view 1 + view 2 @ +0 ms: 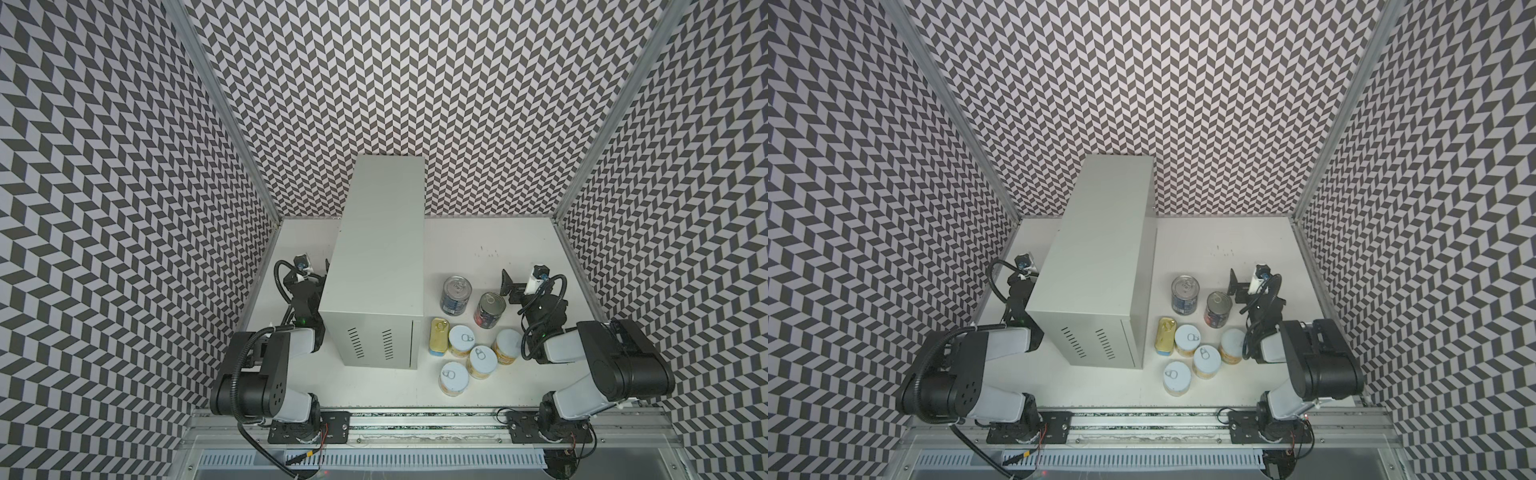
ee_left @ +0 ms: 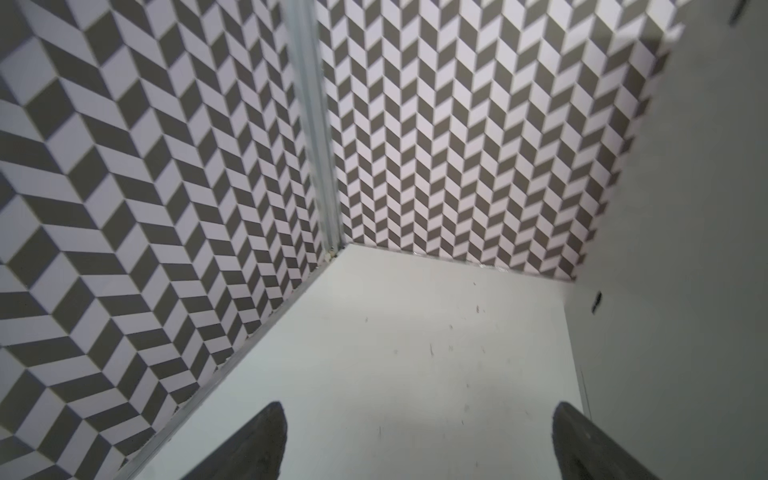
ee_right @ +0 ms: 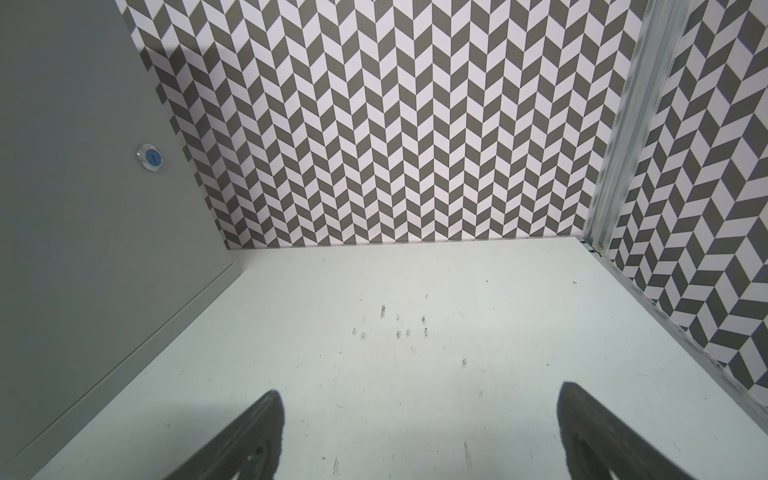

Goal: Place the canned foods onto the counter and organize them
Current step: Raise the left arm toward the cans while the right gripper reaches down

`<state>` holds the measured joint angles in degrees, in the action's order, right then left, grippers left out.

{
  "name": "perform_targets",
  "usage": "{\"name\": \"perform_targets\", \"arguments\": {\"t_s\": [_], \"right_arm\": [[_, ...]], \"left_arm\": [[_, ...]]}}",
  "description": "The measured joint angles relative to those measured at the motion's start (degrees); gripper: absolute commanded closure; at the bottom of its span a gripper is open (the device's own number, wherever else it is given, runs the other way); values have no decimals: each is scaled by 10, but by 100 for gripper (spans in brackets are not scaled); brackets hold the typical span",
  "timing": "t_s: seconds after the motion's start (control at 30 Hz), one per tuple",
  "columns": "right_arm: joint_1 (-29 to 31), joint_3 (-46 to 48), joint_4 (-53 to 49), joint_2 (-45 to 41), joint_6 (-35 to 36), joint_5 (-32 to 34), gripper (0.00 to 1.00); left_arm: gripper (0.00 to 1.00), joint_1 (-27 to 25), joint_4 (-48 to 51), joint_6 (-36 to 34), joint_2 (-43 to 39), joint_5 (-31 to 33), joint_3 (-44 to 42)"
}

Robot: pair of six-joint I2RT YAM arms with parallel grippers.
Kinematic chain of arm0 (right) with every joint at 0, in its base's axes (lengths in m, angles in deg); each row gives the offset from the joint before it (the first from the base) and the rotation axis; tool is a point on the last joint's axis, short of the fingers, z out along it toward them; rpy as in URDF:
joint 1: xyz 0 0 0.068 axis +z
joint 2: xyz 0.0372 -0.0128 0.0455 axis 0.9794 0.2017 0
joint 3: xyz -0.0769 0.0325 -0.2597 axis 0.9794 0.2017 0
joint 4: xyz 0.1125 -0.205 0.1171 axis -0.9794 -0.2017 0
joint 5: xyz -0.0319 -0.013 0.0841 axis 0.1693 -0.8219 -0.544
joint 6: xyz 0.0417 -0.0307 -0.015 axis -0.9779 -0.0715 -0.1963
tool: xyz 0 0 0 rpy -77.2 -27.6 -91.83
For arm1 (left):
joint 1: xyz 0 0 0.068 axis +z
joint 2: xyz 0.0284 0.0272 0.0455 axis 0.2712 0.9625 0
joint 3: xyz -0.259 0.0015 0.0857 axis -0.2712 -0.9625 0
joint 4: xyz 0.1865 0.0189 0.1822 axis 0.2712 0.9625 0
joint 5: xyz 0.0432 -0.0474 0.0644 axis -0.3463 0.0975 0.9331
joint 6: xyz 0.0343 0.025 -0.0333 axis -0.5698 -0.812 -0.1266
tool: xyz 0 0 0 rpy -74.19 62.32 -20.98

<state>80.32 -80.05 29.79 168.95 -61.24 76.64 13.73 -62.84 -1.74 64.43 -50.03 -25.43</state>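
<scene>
The canned foods [image 1: 481, 360] all stand on the white tabletop [image 1: 478, 241], grouped to the right of the counter [image 1: 374, 249] in both top views; none is on the counter. The group comprises two tall cans [image 1: 456, 296] with silver lids at the far side, a gold-topped tin [image 1: 439, 336] lying flat just beside the counter's front corner, and four short cans [image 1: 506, 347] with white pull-tab lids packed close together at the near side. The task stands at its first step: no can is gripped or lifted. The left gripper [image 2: 417, 405] hangs over bare tabletop between the counter's side and the patterned wall [image 2: 124, 166], fingers [image 2: 266, 440] spread wide with nothing between them. The right gripper [image 3: 419, 388] sits near the tall cans, aimed at bare tabletop beyond them, fingers [image 3: 590, 432] likewise spread and empty. The next move most likely falls to the right arm, since the counter stands between the left arm and the cans: swing the gripper onto the nearest tall can, straddle its body, close, then lift high enough to clear the counter's top edge before setting down. Placing the first can toward the far end would leave room for the rest. As containers, every can shows its lid sealed, so contents are not visible; the counter is a closed box with vent slits [image 1: 370, 343], and its flat top carries nothing.
</scene>
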Motion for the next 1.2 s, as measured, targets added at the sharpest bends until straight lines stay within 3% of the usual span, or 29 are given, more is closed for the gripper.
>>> {"name": "perform_targets", "arguments": {"t_s": [0.13, 0.3, 0.57, 0.7, 0.87, 1.07, 1.2], "right_arm": [[0, 0, 0, 0, 0, 0, 1], [0, 0, 0, 0, 0, 0, 1], [0, 0, 0, 0, 0, 0, 1], [0, 0, 1, 0, 0, 0, 1], [0, 0, 2, 0, 0, 0, 1], [0, 0, 2, 0, 0, 0, 1], [0, 0, 3, 0, 0, 0, 1]], "left_arm": [[0, 5, 184, 61, -1, 82, 131], [0, 15, 412, 127, 7, 129, 325], [0, 19, 687, 159, 41, 79, 573], [0, 19, 752, 157, 27, 20, 591], [0, 12, 776, 148, -37, -49, 538], [0, -52, 783, 142, -144, -44, 505], [0, -101, 789, 130, -156, -36, 537]]}}
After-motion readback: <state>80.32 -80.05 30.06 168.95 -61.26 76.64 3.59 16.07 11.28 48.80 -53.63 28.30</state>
